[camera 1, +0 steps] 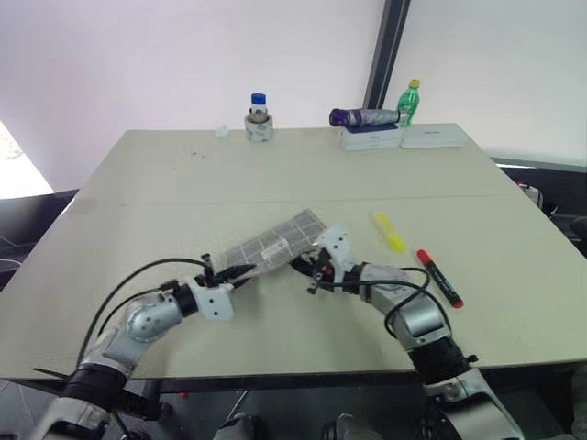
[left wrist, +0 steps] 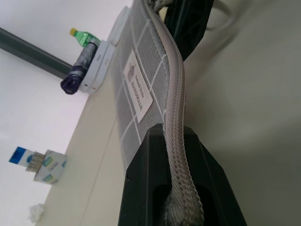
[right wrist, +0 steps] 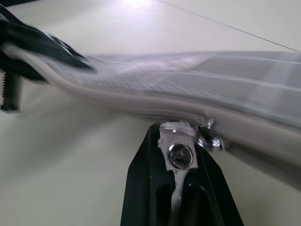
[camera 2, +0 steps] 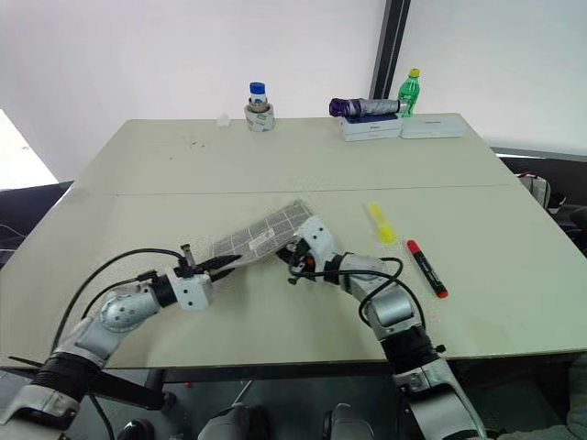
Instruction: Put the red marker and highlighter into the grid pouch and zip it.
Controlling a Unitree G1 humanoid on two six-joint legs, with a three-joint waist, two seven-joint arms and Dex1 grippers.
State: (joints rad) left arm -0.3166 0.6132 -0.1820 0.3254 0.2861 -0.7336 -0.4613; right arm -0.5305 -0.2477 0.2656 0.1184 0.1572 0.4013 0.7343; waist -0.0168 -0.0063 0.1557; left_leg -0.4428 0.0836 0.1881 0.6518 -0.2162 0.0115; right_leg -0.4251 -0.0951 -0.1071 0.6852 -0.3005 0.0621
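Left eye view: bottle (camera 1: pixel 408 101) and boxes (camera 1: pixel 401 137) line table's (camera 1: pixel 138 183) far edge.

A wide cream bench (camera 1: pixel 275 174) carries a fine seam across its middle. Behind the bench rises a plain white wall (camera 1: pixel 183 55), brightly lit, split by a dark upright post (camera 1: pixel 382 55). Dark floor (camera 1: pixel 27 215) shows beside the bench's edges.

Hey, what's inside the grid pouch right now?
Cannot tell: the grid pouch hides its inside. The red marker and highlighter lie on the table outside it.
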